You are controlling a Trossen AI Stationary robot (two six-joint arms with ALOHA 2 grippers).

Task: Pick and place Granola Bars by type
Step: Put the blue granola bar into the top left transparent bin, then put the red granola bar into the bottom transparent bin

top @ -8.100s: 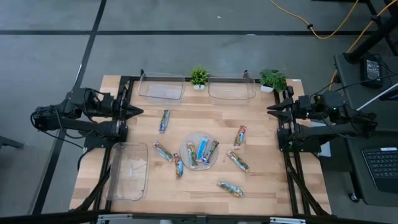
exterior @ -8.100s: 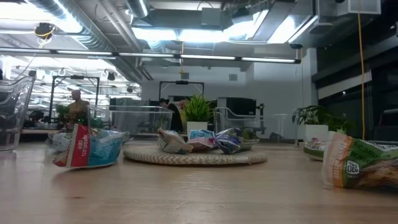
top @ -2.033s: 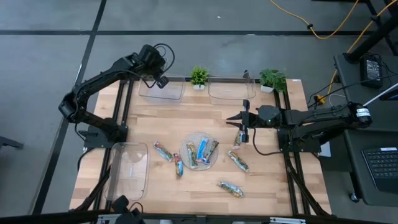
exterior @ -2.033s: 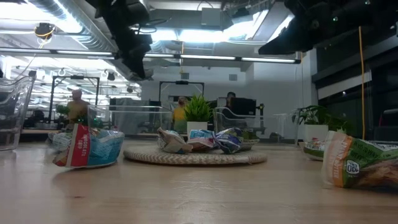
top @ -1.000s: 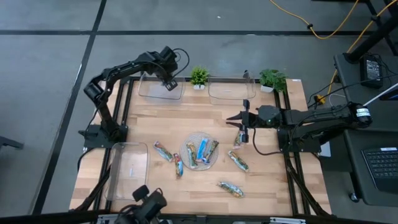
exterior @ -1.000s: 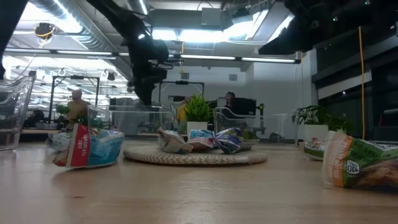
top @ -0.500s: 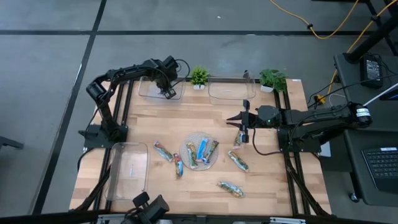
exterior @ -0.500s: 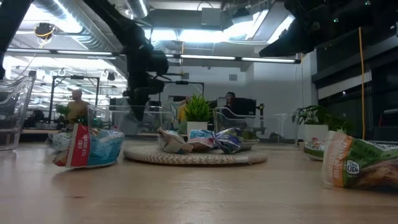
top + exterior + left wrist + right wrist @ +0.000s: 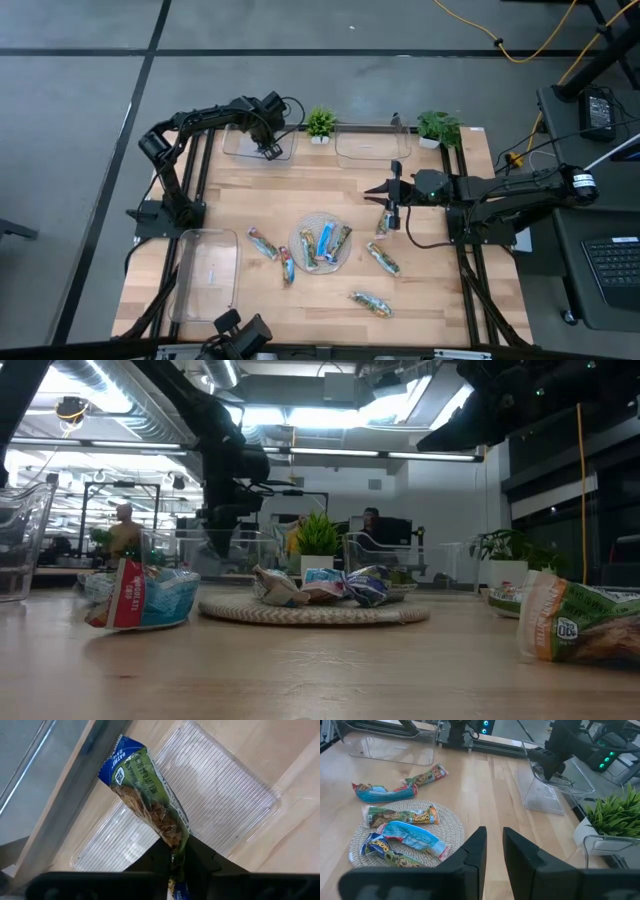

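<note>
The placing step is in hand: the left gripper hangs over the far-left tray at the table's back edge, pinching one end of a green-and-blue bar that sticks out from between its fingers above the ribbed tray floor. The next move, as I judge it, is simply to part the fingers and let the bar drop flat inside the tray walls — then go back for another of the same kind. The left arm reaches up from its base, folds at the elbow and stretches right along the back edge, wrist tipped down.

The right gripper waits above the table, just beside a bar right of the round plate; its fingers stand close with a narrow gap and hold nothing. Three bars lie on the plate, others around it — two to its left, two to its lower right.
</note>
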